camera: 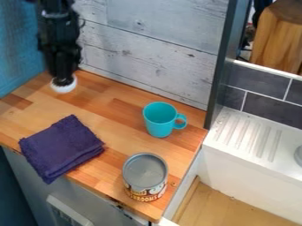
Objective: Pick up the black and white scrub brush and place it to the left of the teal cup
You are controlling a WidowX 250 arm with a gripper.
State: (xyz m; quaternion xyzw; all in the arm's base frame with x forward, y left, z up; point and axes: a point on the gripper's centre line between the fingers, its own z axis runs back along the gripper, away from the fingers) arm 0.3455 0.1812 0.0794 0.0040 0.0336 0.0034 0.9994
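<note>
a white round object [64,86] is right beneath the pincer [63,78]; released or clenched, i cannot tell.

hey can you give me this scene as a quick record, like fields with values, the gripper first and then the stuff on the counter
Gripper: black gripper, pointing down over the counter's far left part
At the gripper: small white round item right at its lower end; whether gripped or only touched, I cannot tell
Mug: teal mug, upright, handle toward the sink side
Cloth: dark purple folded cloth, partly over the front edge
Can: can standing upright near the front right corner
Surface: wooden counter
Right side: white sink unit with a grooved top
</note>
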